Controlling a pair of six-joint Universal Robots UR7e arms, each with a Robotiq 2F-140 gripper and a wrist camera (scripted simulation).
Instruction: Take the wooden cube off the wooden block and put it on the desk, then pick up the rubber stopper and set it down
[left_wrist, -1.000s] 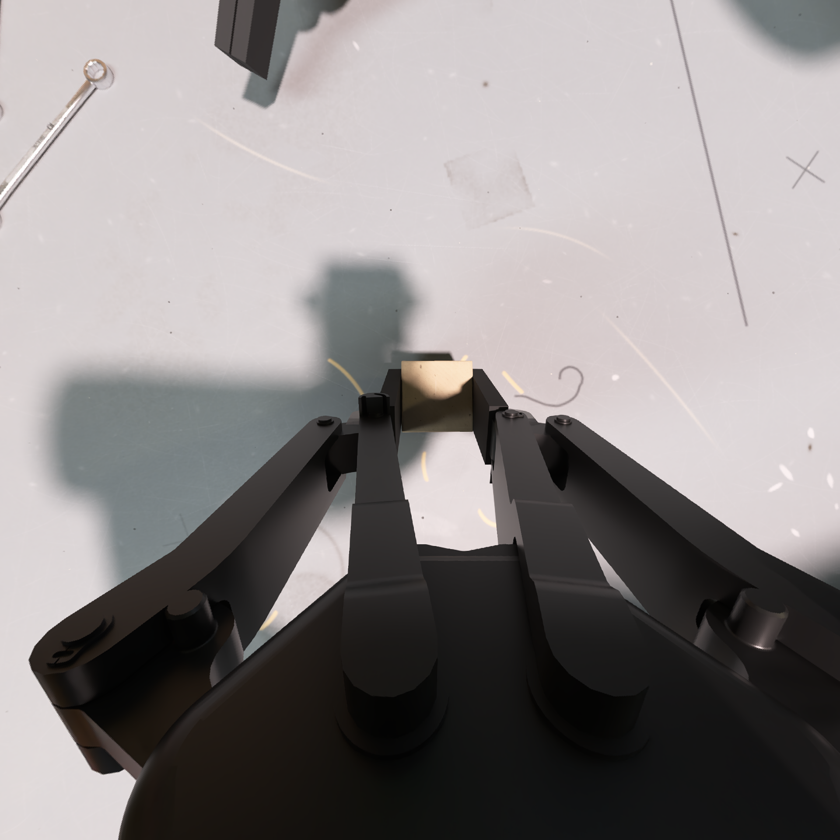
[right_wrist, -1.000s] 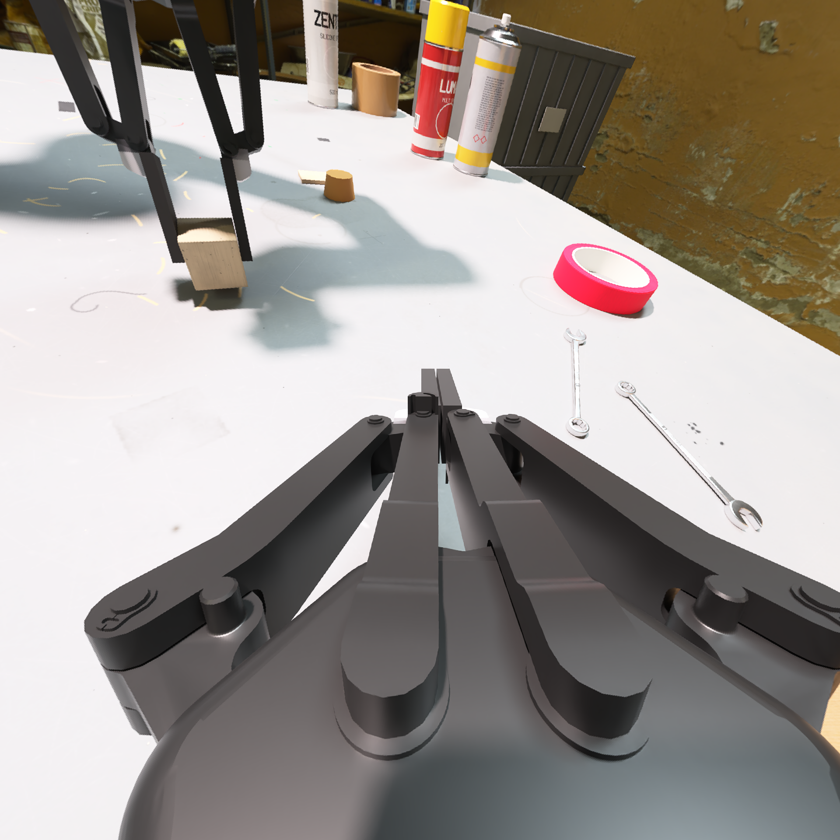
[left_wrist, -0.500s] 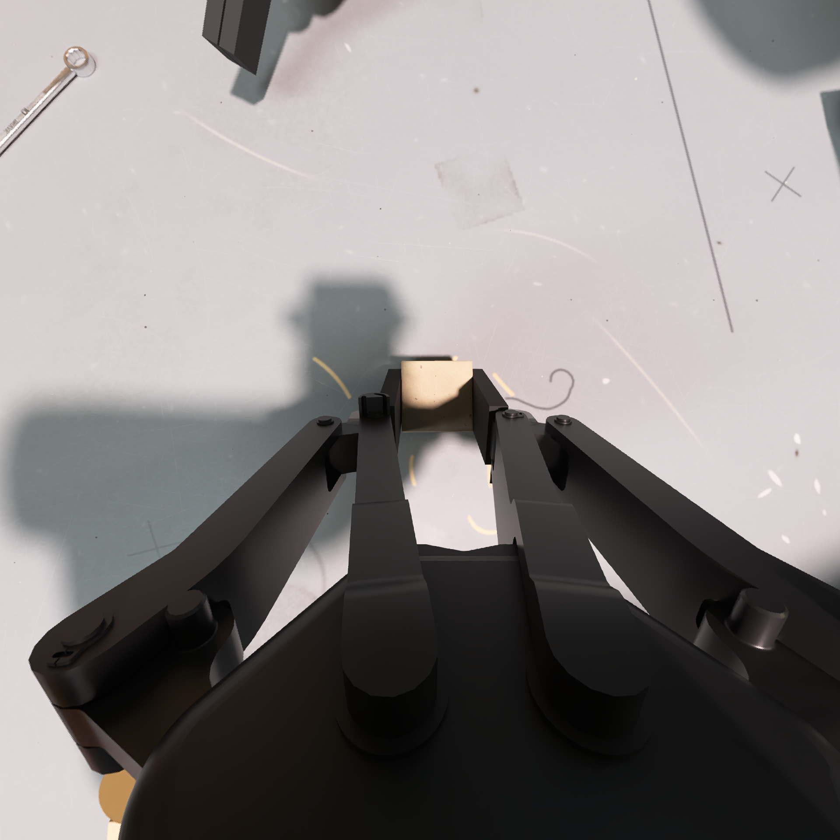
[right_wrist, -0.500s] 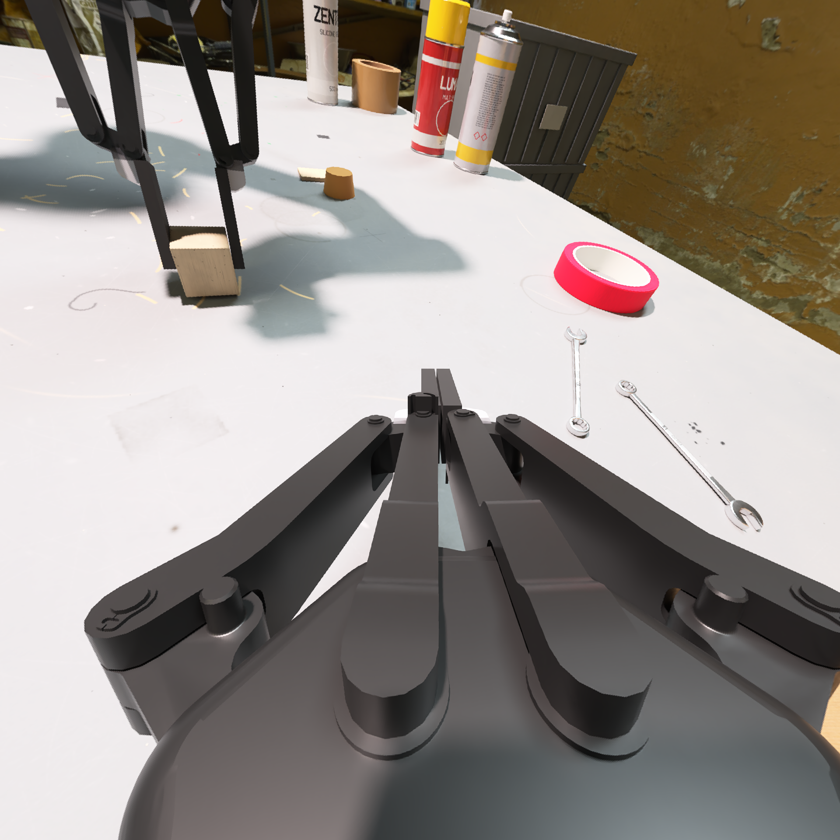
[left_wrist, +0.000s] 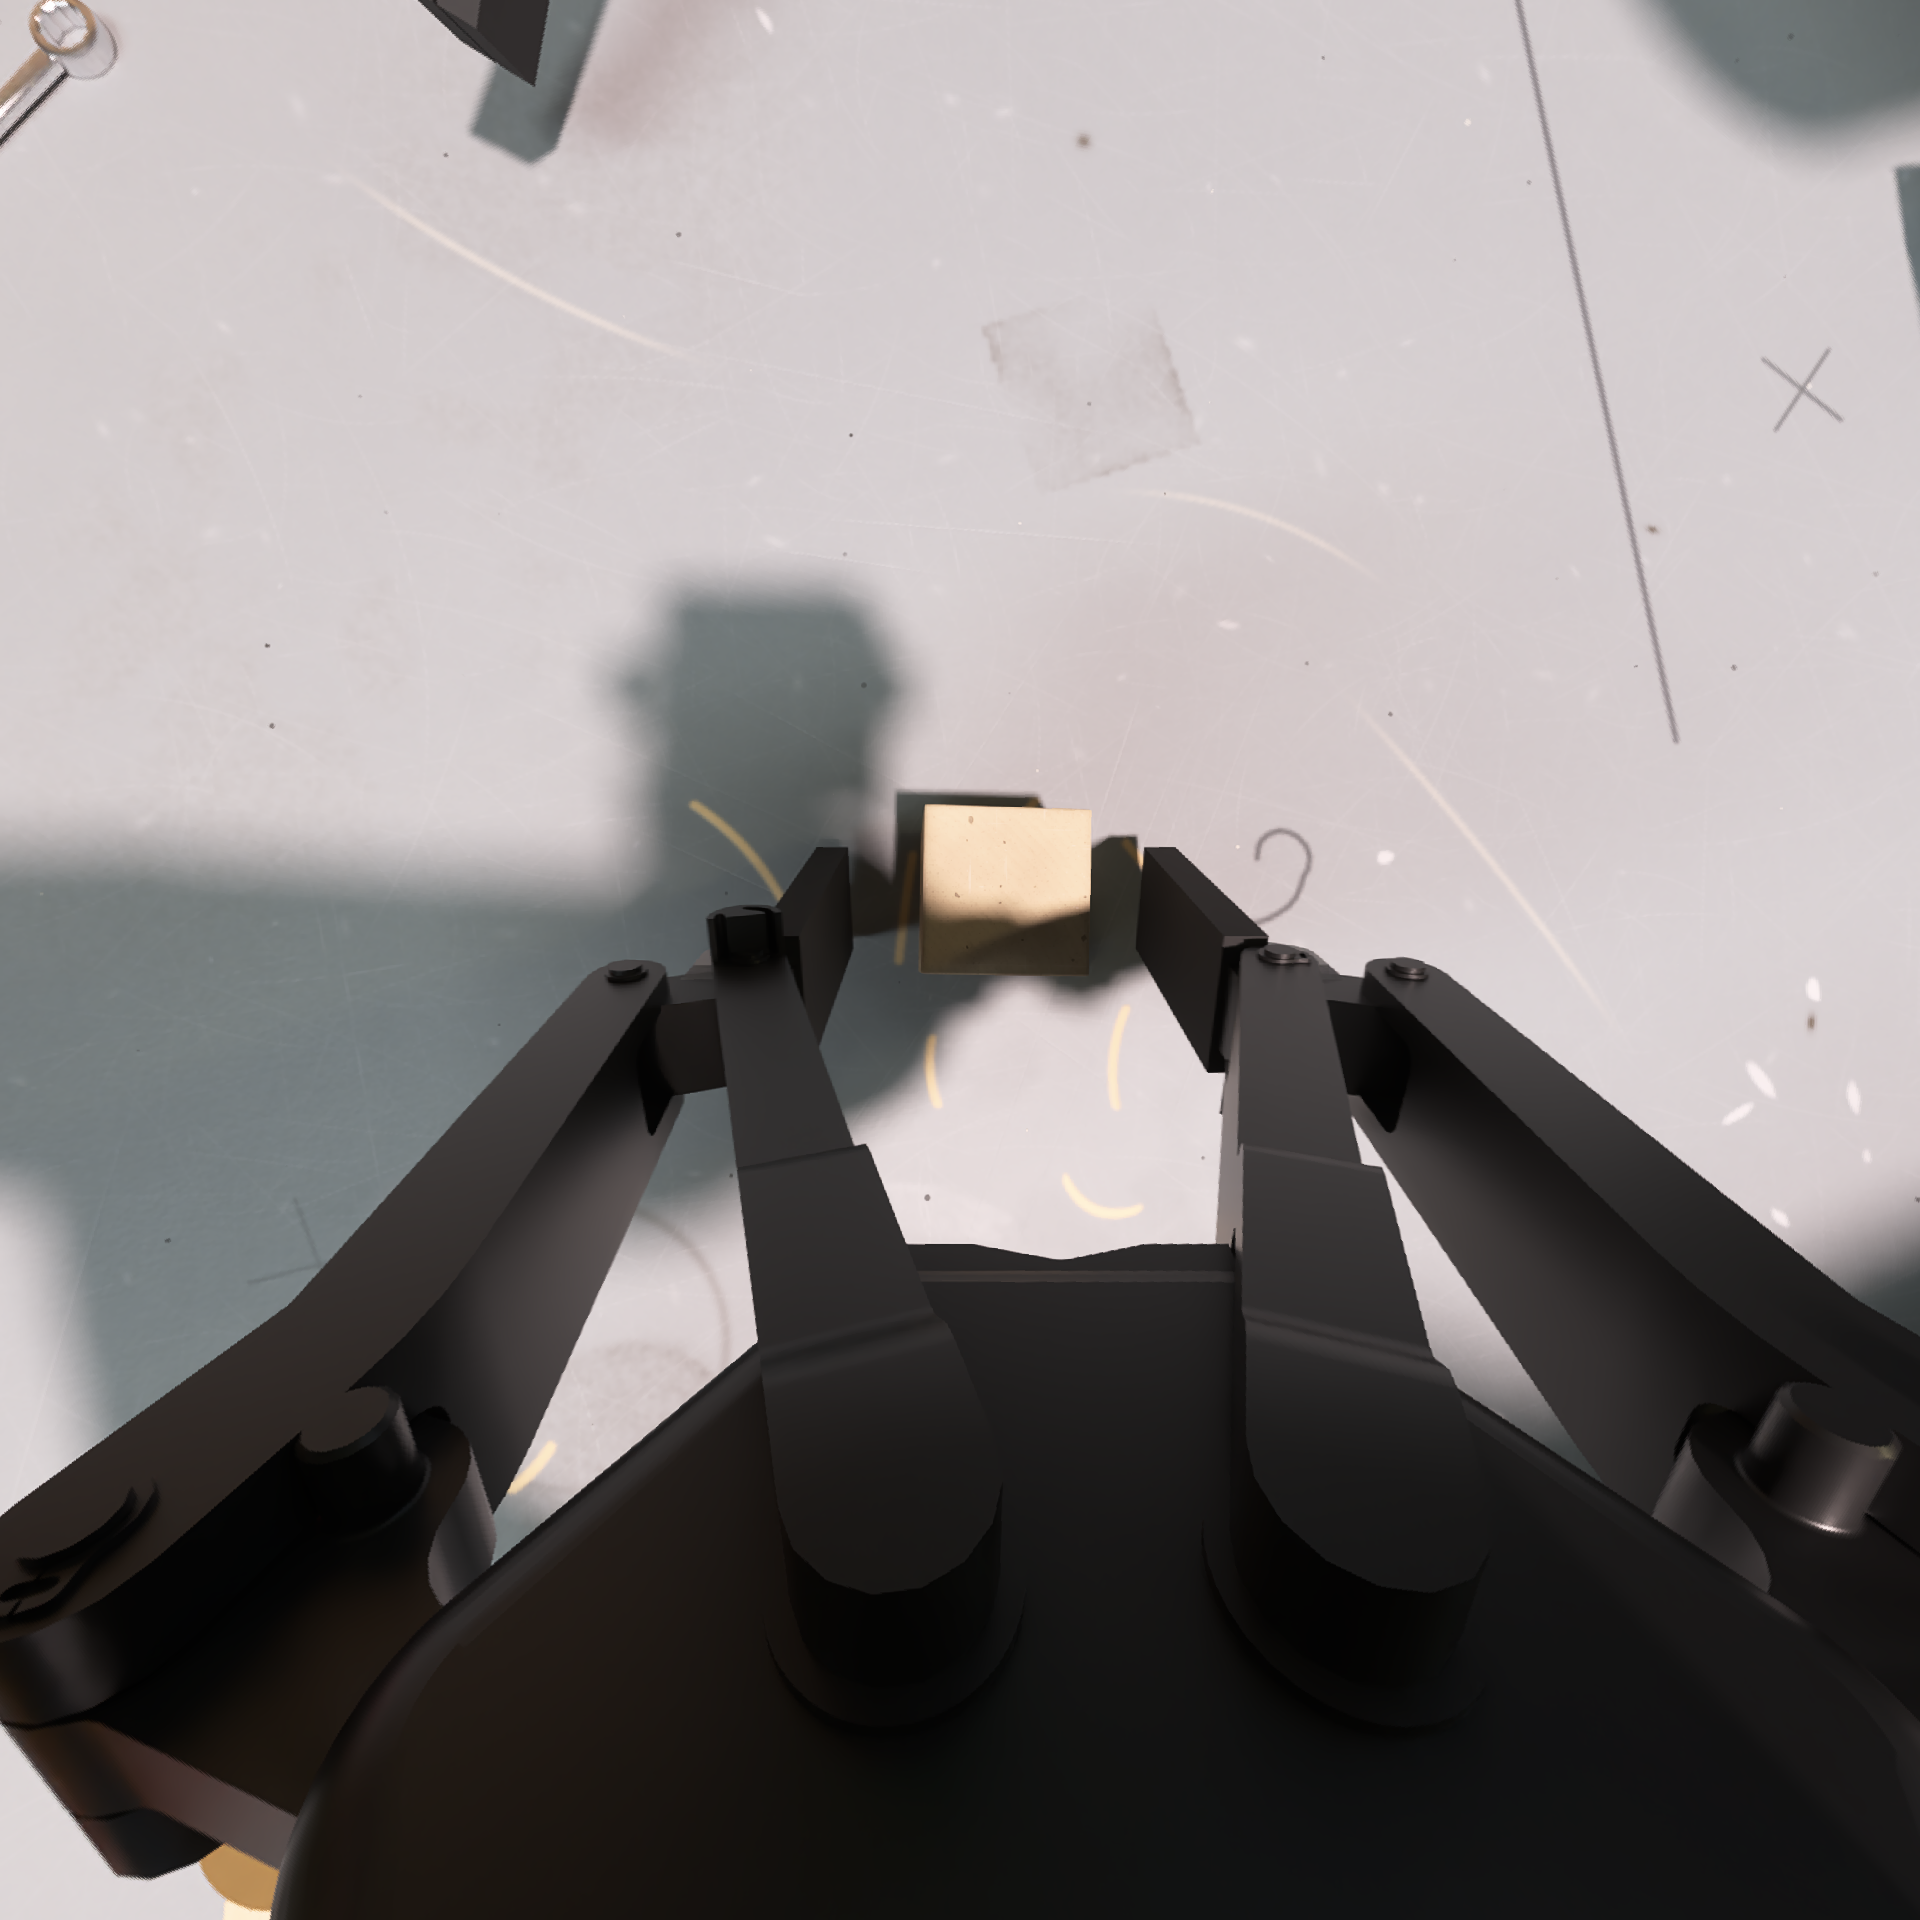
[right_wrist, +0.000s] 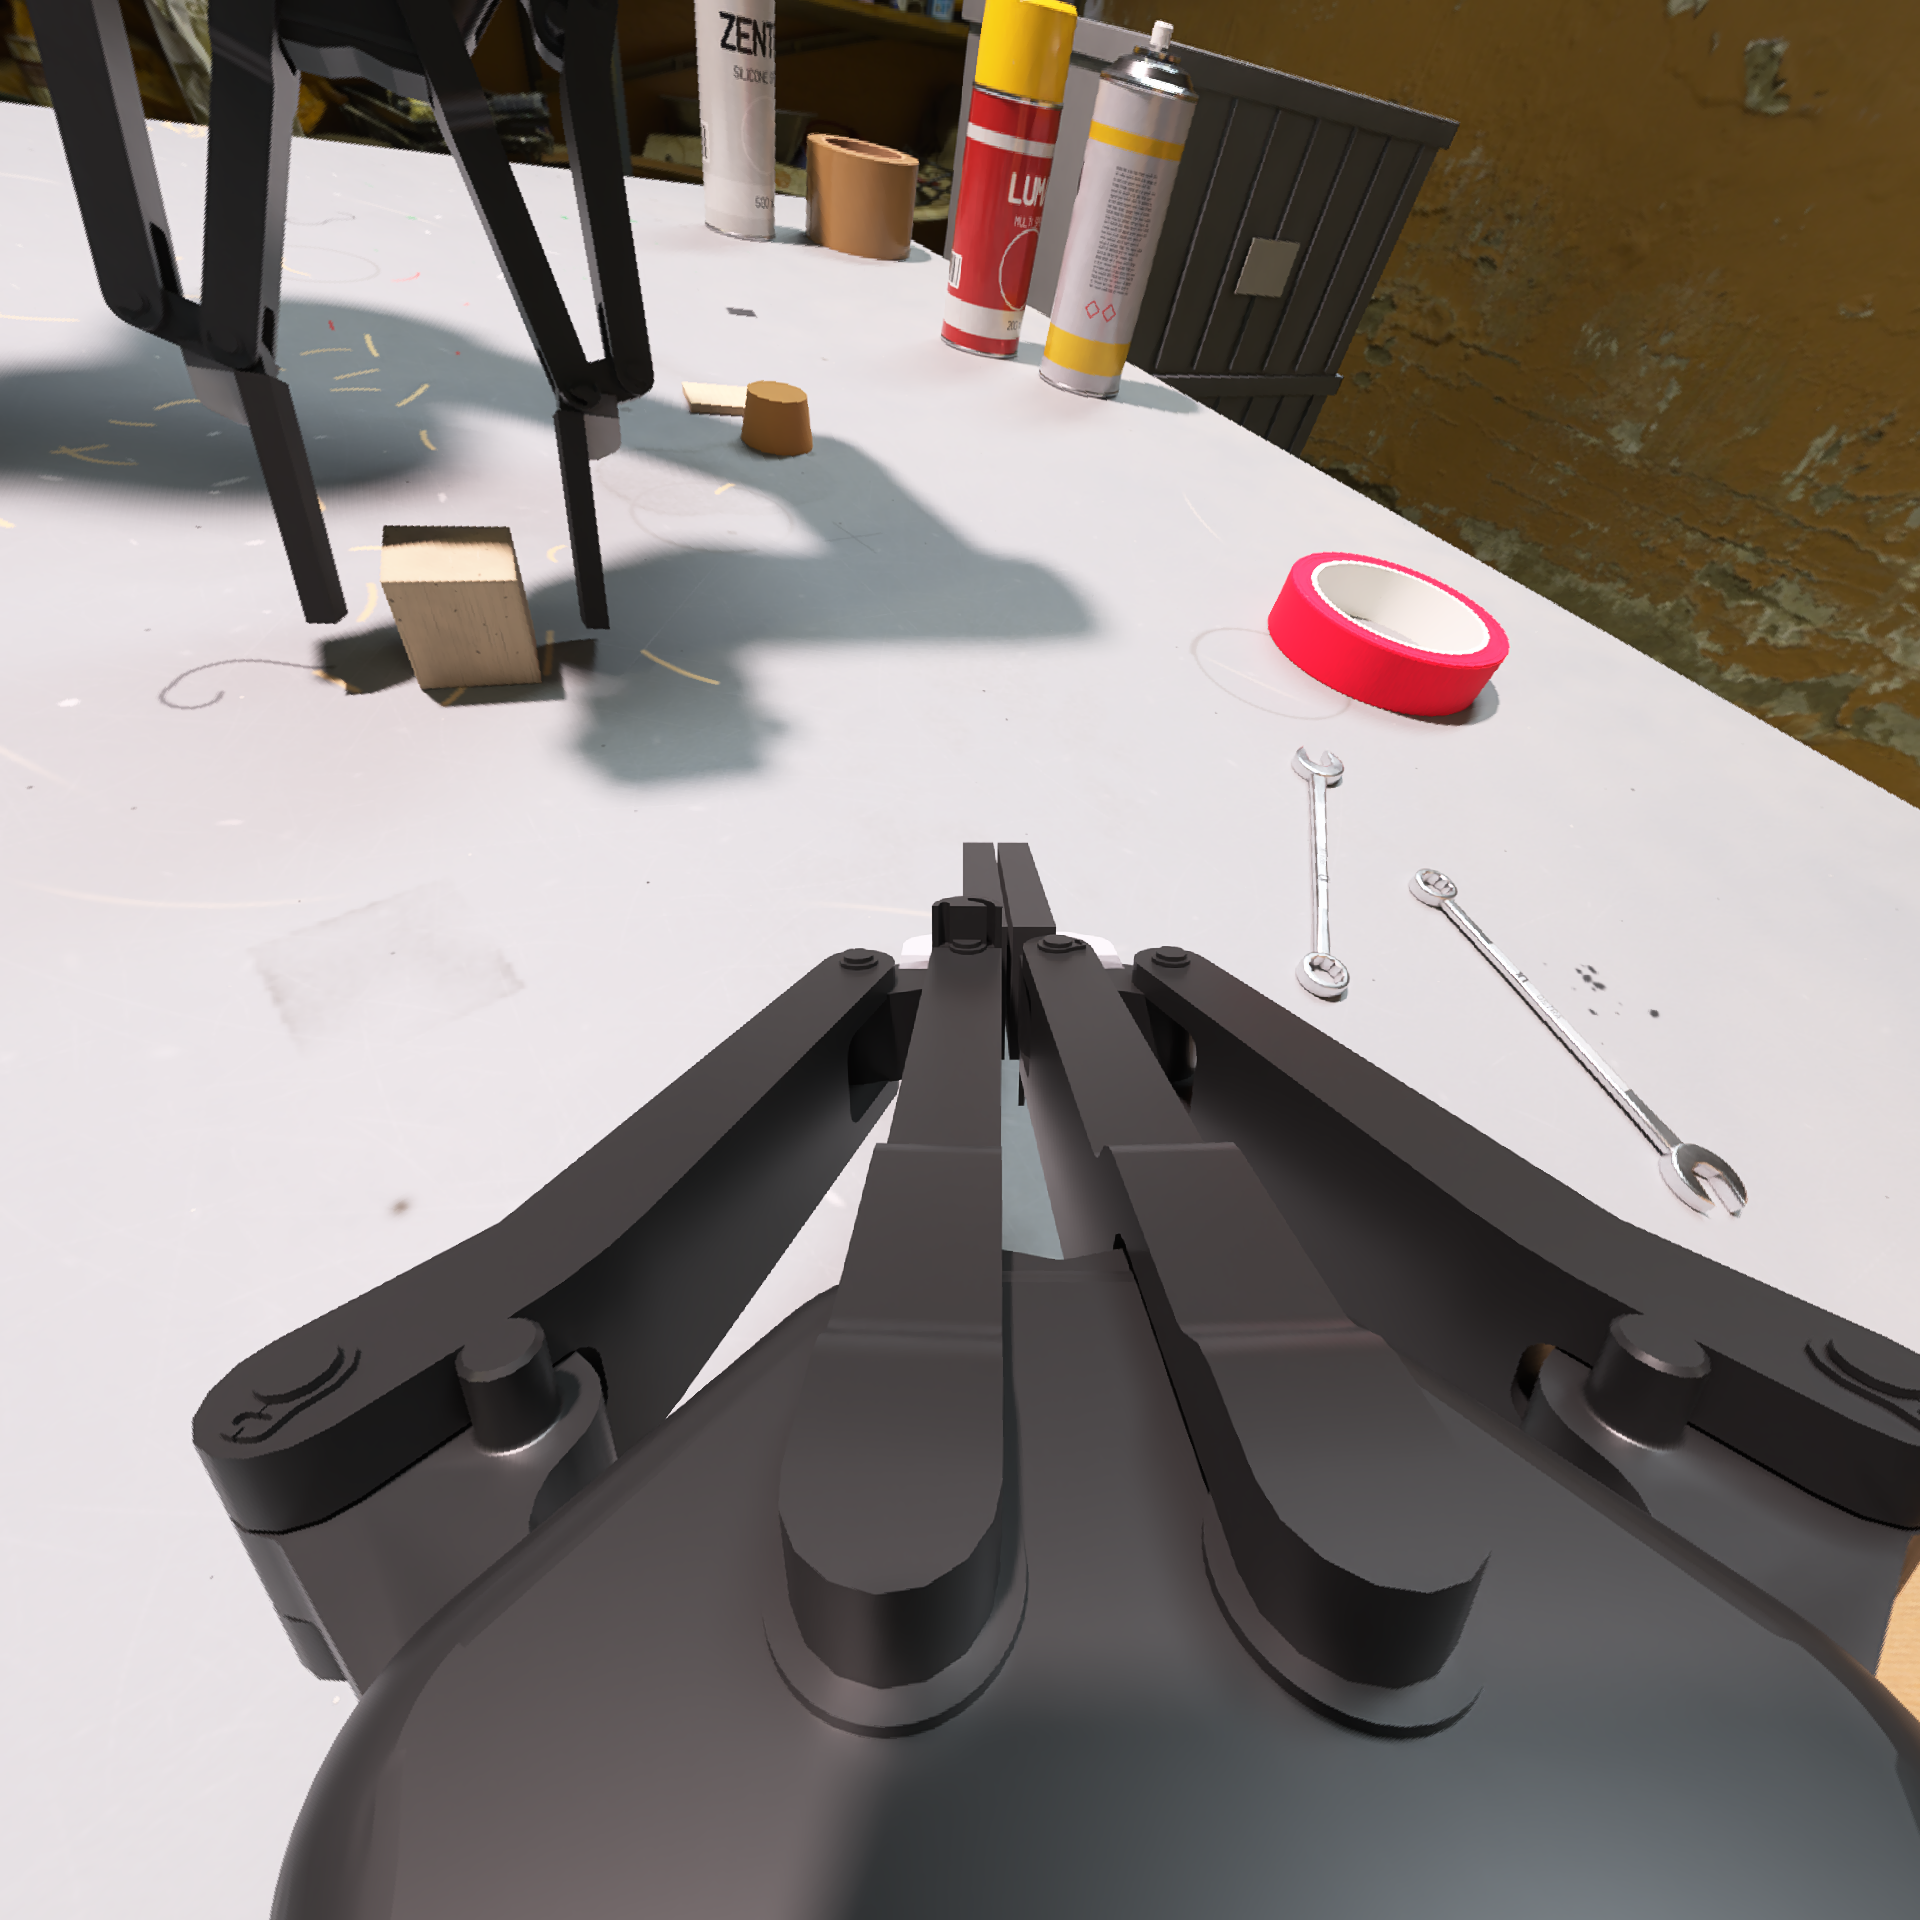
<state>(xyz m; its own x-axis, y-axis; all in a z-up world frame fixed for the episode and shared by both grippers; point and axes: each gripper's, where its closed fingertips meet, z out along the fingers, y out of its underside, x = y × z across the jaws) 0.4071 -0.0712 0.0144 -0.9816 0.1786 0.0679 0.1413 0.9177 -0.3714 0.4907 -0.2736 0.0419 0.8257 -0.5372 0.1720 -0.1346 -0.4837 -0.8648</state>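
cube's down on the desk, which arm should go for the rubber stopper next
Left, probably. The left gripper hangs open over the wooden cube, a short way from the rubber stopper. The right gripper is shut and sits farther off.

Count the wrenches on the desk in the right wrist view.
2. A shorter wrench lies right of the right gripper, in front of the pink tape roll. A longer wrench lies farther right, angled toward the desk's edge. More may sit outside the view.

Pale wooden cube (right_wrist: 460, 606) sits flat on the white desk (right_wrist: 935, 665); brown tapered rubber stopper (right_wrist: 777, 418) stands at its 1 o'clock, beside the thin wooden block (right_wrist: 713, 397).
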